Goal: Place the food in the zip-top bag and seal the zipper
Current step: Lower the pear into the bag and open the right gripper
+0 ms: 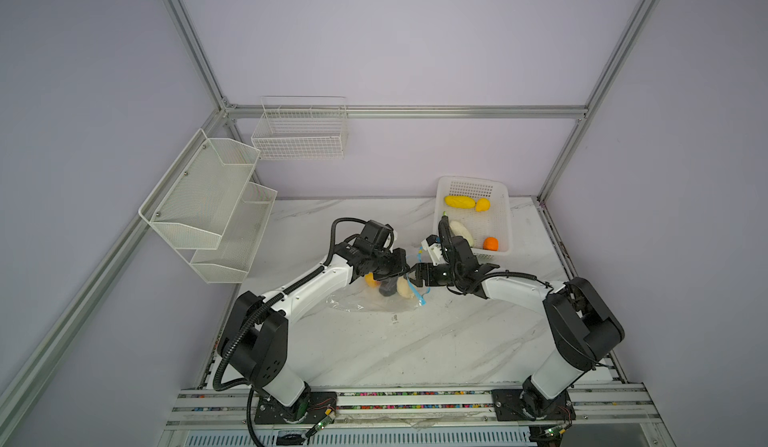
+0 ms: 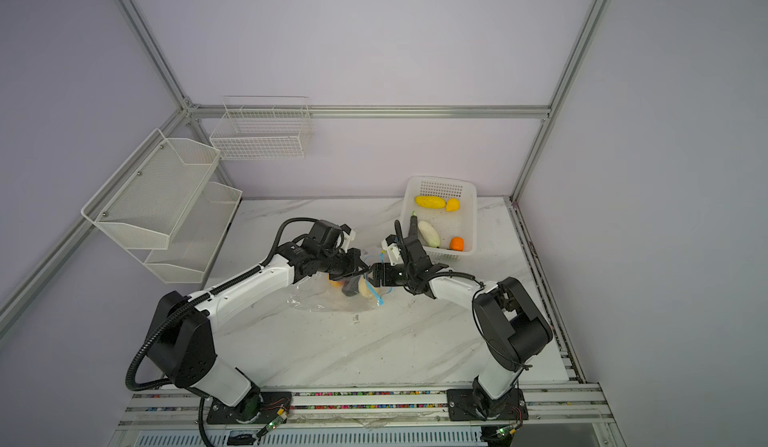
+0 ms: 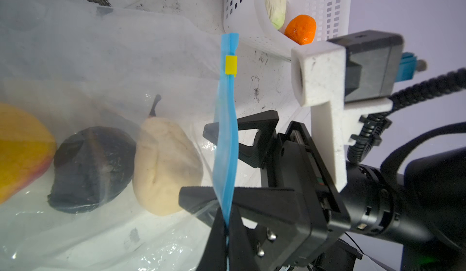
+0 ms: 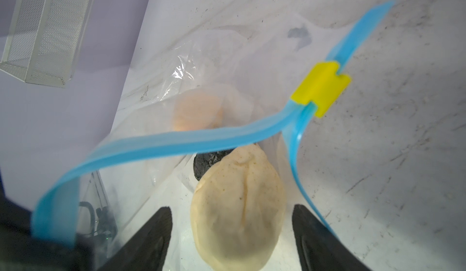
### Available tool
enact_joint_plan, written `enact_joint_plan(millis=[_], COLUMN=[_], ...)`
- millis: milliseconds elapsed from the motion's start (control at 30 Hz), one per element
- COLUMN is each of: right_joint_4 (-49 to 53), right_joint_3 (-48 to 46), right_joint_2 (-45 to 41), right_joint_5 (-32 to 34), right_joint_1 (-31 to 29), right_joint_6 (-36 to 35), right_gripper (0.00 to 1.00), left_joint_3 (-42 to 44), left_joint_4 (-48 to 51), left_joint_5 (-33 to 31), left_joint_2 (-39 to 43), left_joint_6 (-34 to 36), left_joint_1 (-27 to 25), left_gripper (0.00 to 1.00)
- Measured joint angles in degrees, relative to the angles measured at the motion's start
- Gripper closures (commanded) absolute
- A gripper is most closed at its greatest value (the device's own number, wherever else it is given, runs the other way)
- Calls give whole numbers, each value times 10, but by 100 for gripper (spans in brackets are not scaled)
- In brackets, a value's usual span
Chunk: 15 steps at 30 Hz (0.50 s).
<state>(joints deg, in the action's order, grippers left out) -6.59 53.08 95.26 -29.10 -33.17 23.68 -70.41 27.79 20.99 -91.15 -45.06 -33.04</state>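
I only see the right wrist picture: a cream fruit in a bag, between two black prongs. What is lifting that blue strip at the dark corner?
Observer: The left gripper, shut on the zipper, holds that lip up.
Operator: Any food outside the bag?
Observer: Yes. At least four pieces sit in a white basket: two yellow, one white, one orange.
Operator: Where is that basket?
Observer: At the table's far right corner, beyond the right arm.
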Motion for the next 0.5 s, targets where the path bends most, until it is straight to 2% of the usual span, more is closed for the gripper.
enact_joint_plan(millis=[233,500], right_joint_4=[11,41], right_joint_3=[0,5], right_joint_2=[-6,-63], right_joint_5=[11,43], right_joint_1=[0,0], right_joint_6=[-2,-3], right_gripper=[22,22], left_joint_3=[0,0], left_joint_4=[0,0], left_joint_5=[0,-1], left_joint_2=[0,3], left_joint_6=[0,0], left_joint_1=[0,0], left_gripper=[100,100])
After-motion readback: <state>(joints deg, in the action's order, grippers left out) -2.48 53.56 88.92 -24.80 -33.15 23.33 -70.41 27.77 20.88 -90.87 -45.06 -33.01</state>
